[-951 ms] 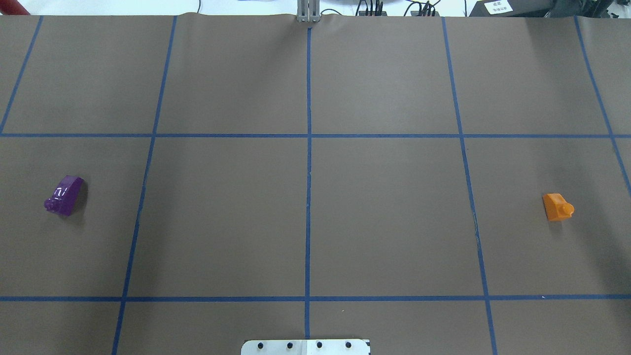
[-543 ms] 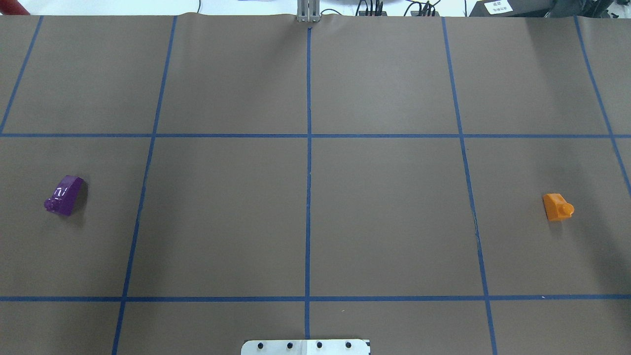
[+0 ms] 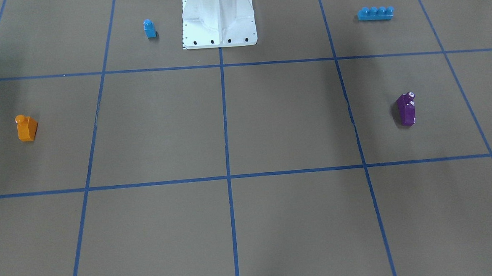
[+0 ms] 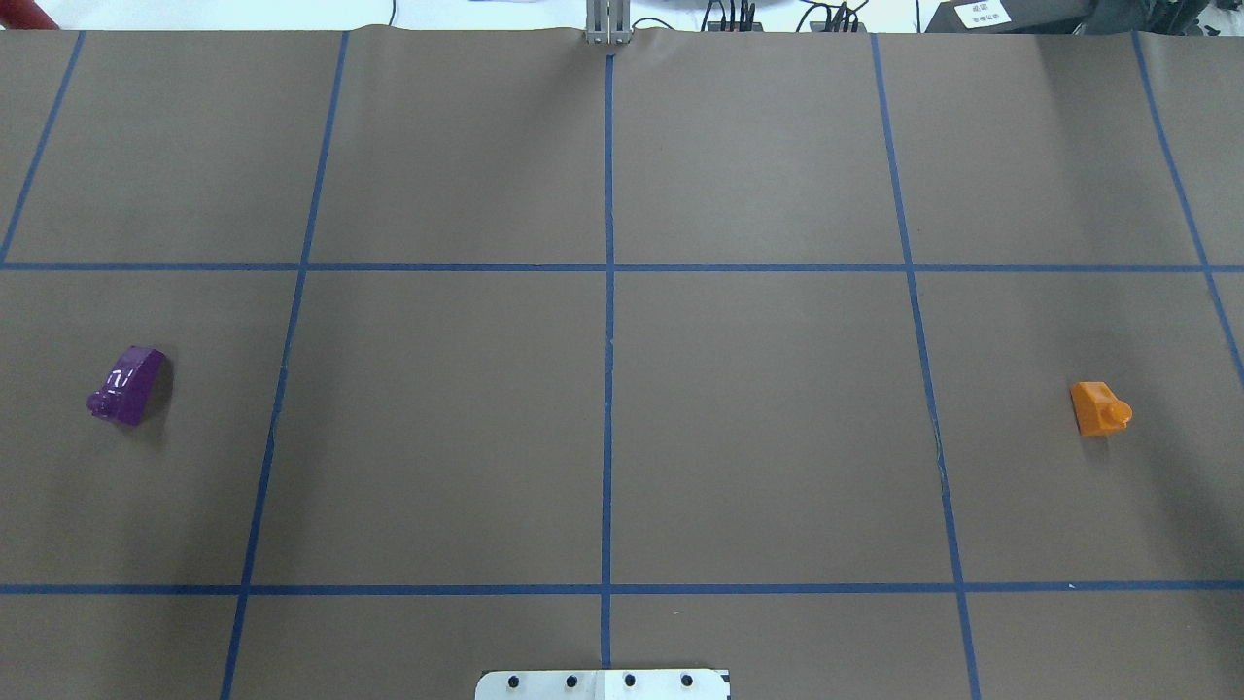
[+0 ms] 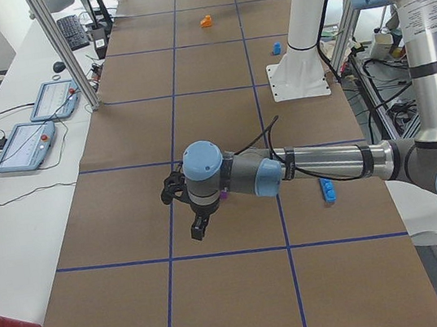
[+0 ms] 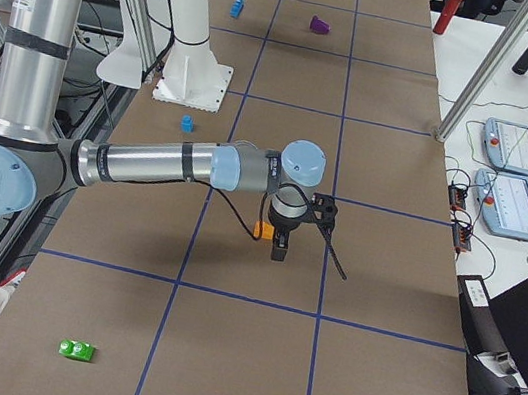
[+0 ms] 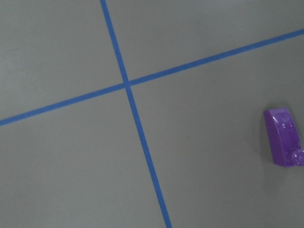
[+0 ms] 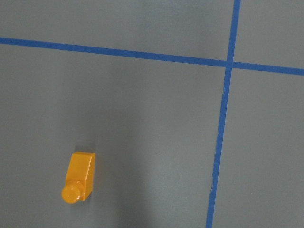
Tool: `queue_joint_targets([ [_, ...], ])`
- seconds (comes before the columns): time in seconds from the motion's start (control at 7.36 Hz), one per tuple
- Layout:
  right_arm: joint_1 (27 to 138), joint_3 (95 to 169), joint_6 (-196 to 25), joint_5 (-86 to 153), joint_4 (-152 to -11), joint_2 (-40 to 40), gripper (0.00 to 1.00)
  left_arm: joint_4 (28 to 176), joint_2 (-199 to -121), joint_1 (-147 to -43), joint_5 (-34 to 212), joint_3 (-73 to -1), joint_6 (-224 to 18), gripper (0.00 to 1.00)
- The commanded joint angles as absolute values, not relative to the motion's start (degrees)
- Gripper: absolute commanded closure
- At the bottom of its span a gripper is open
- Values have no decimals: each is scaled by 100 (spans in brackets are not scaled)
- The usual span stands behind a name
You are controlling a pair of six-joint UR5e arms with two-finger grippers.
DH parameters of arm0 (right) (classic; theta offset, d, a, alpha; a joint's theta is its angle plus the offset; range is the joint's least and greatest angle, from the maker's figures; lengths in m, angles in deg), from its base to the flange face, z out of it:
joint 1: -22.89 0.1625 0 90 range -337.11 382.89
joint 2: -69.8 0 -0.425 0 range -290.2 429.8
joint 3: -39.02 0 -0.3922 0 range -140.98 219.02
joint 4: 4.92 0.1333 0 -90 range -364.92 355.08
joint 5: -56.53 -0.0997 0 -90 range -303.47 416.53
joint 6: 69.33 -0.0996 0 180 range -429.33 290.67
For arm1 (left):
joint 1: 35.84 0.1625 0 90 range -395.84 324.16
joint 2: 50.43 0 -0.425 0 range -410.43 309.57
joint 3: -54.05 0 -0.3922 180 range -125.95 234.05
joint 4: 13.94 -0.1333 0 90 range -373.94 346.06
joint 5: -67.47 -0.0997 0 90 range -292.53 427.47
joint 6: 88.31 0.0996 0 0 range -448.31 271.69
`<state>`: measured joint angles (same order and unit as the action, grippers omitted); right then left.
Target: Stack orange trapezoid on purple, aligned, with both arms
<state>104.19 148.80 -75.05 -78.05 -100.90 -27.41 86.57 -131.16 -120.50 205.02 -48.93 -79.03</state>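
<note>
Well, from the front, the orange trapezoid point(image 3: 26, 129) and the purple point(image 3: 406, 110) lie well apart. From the left end, my left gripper point(image 5: 199, 230) hangs near the purple; from the right end, my right gripper point(image 6: 278, 251) hangs near the orange trapezoid. Whether either is clenched, I cannot tell.

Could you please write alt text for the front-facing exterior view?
Orange trapezoid far left, purple block far right, on a brown table gridded with blue tape. A small blue block and a long blue brick flank the white robot base.
</note>
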Motion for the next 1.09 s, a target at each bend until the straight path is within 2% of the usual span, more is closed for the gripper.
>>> queue_joint_targets([
  [0.0,10367,14932,-7610,-7803,-10090,-2740,0,8880,-13155,-11329,20801,-4633,-8230,0],
  [0.27,10367,14941,-7610,-7803,-10090,-2749,0,10031,-13147,-10594,20557,-4598,-10567,0],
  [0.54,10367,14941,-7610,-7803,-10090,-2749,0,10925,-13181,-9435,19558,-4589,-12479,0],
  [0.95,10367,14923,-7601,-7795,-10098,-2749,0,10963,-13532,-8753,19149,-4387,-12681,1],
])
